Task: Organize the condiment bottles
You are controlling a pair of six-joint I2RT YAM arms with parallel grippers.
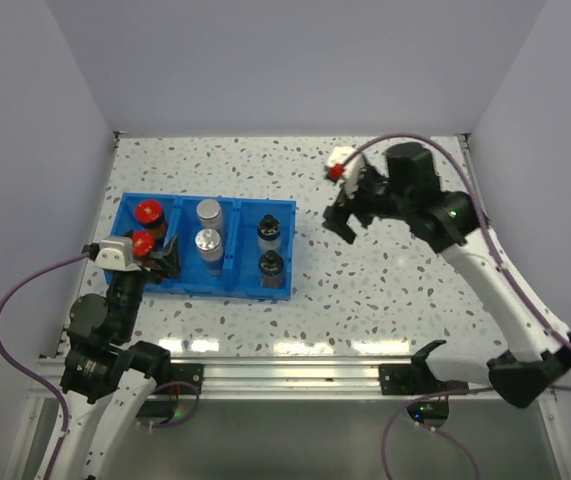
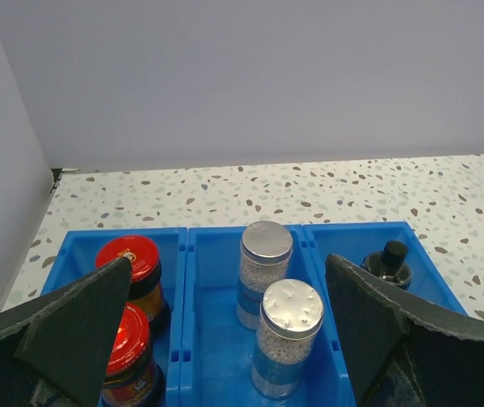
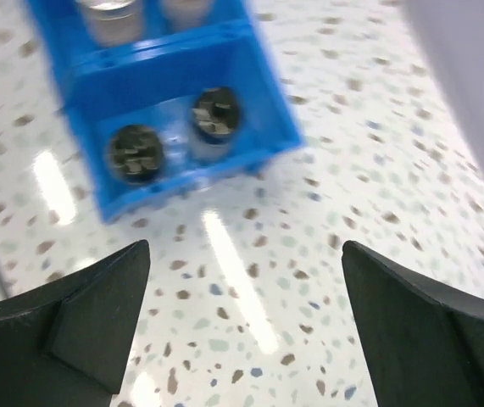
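Left tool [image 1: 165, 262] is hovering wide open over the blue tray's [image 1: 227, 292] near-left corner; right tool [image 1: 350, 212] is gaping empty between tray and tabletop's [image 1: 385, 290] right edge. Six condiment bottles [image 1: 208, 240] are standing paired in its compartments

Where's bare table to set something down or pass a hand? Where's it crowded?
Free: table right of the blue tray, though the open right gripper hangs over it; the strip between tray and back wall; another strip between tray and near rail. Crowded: the tray, two bottles in every compartment, open left gripper over its left end.
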